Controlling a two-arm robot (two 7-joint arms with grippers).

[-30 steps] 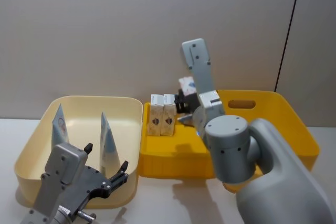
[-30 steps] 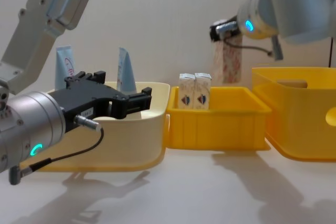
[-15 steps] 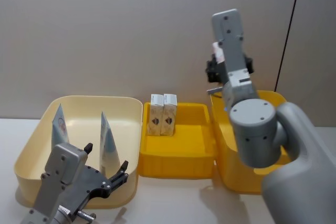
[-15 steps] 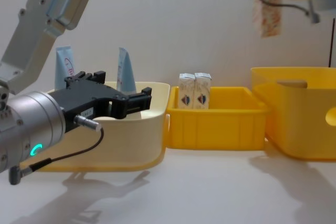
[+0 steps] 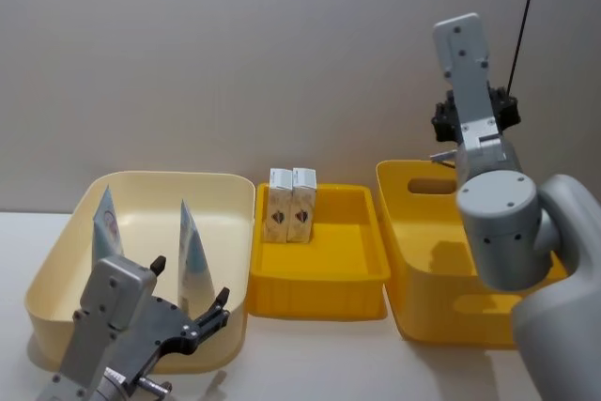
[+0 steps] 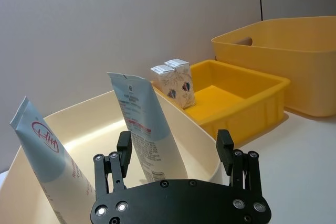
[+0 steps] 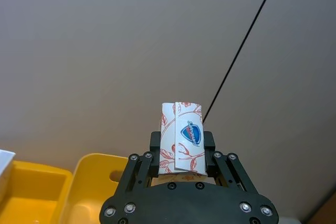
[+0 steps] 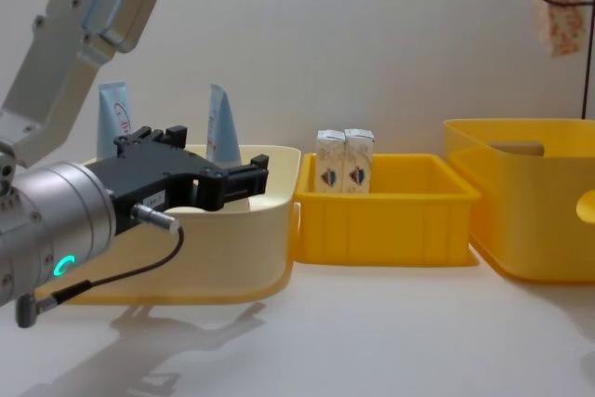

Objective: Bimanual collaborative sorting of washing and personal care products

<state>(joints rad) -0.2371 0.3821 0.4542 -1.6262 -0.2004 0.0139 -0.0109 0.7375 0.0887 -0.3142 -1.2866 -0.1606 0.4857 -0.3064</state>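
Two squeeze tubes [image 5: 106, 223] [image 5: 194, 255] with light blue crimped ends stand upright in the cream bin [image 5: 56, 265]. In the shallow yellow tray [image 5: 315, 293], two small white cartons [image 5: 280, 206] [image 5: 303, 206] stand side by side at its back left. A third carton [image 7: 181, 135], printed with red vines and a blue-red emblem, sits between the fingers of my right gripper [image 7: 182, 148], which is shut on it. That carton [image 8: 563, 27] hangs high over the large yellow bin [image 8: 521, 220]. My left gripper [image 5: 191, 281] is open and low at the cream bin's near side, with the tubes just beyond it.
The three containers stand in a row on the white table: cream bin on the left, tray in the middle, deep yellow bin [image 5: 413, 232] with handle slots on the right. A plain wall stands close behind them. Bare tabletop [image 8: 372, 323] lies in front.
My right gripper has carried its carton up and to the right, from over the tray to high above the large yellow bin. The left arm has not moved.
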